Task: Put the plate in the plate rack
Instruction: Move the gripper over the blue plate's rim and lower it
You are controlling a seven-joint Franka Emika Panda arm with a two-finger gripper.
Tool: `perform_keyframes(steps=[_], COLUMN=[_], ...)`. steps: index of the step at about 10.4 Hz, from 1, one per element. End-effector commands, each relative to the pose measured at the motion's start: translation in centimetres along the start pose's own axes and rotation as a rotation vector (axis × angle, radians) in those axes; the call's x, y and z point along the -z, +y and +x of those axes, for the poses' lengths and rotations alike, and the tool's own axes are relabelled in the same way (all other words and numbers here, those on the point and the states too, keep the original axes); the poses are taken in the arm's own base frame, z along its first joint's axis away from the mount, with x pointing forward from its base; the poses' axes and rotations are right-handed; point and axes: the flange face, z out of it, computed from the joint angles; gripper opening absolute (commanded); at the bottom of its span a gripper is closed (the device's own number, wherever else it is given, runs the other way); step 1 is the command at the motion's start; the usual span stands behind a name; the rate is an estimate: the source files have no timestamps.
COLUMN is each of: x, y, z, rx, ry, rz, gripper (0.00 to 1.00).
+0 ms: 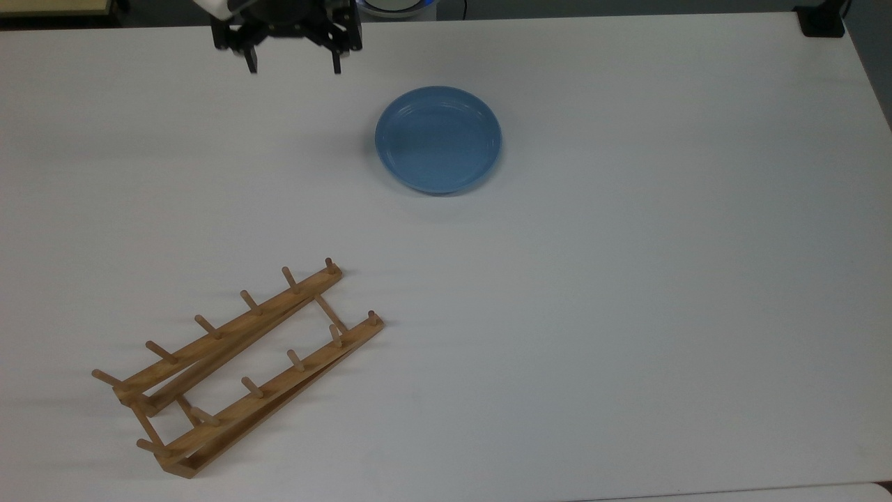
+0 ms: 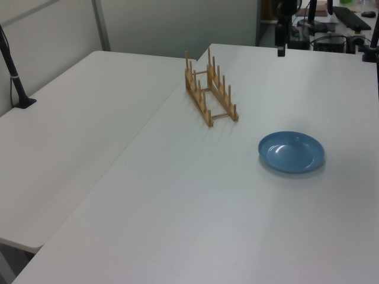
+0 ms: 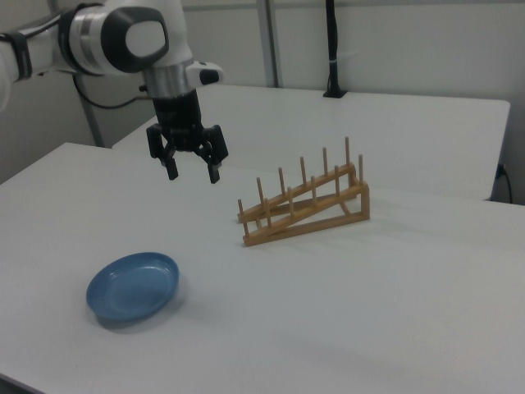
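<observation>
The light-blue plate (image 1: 438, 139) lies flat on the white table (image 1: 627, 279), also seen as the plate (image 2: 291, 152) and the plate (image 3: 133, 286). The wooden plate rack (image 1: 235, 367) with upright pegs stands empty at the top view's lower left; the rack (image 2: 210, 94) and the rack (image 3: 305, 205) hold nothing. My gripper (image 1: 295, 67) hangs open above the table at the top view's upper left, well apart from the plate. In the right view the gripper (image 3: 194, 174) hovers between plate and rack, holding nothing.
A second white table (image 2: 71, 148) adjoins on the left view's left. A black post (image 3: 331, 49) stands at the back in the right view, and a black base (image 1: 822, 21) sits at the top view's upper right corner. Desk clutter (image 2: 349, 18) lies beyond the far edge.
</observation>
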Motion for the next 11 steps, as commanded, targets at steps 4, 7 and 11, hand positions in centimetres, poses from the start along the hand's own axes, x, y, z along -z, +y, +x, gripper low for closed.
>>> perform_keyframes(steps=[4,7,11], x=[-11.7,-17.9,-22.6], y=[-7.5,-10.4,-11.7], z=[3.7,3.8,4.4], rx=[0.192,0.343,0.491], ry=[-0.025,-0.145,-0.223], rz=[-0.001,-0.058,-0.052], gripper=[1.0,0.77,0.52])
